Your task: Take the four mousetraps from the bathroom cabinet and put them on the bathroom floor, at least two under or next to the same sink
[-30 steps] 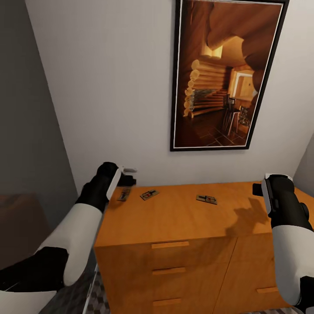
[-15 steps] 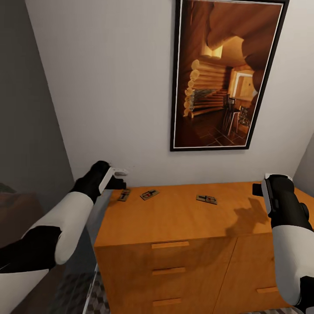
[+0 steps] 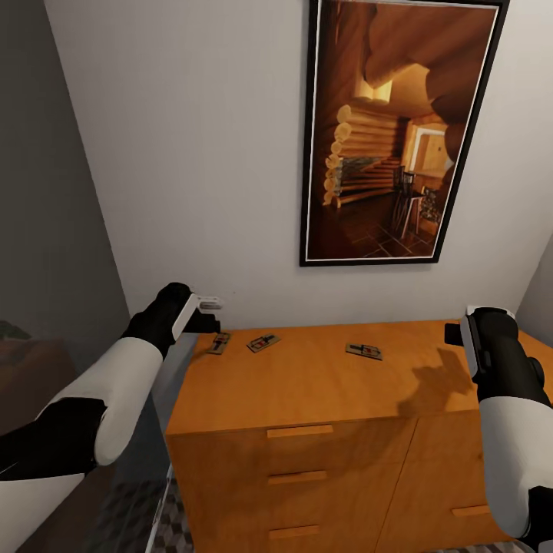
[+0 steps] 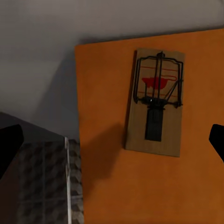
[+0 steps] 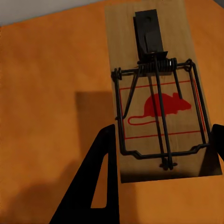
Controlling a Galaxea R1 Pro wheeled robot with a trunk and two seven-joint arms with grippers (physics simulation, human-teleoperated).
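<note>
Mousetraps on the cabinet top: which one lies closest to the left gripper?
The mousetrap at the cabinet's back left corner, just below the left gripper; the others lie farther right.

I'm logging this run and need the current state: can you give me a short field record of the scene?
location: facing the cabinet against a white wall
mousetraps on cabinet top in head view: three
left gripper: open, above the top's left rear corner, holding nothing
right gripper: closed, holding a mousetrap
wall: framed picture
floor: patterned tiles
</note>
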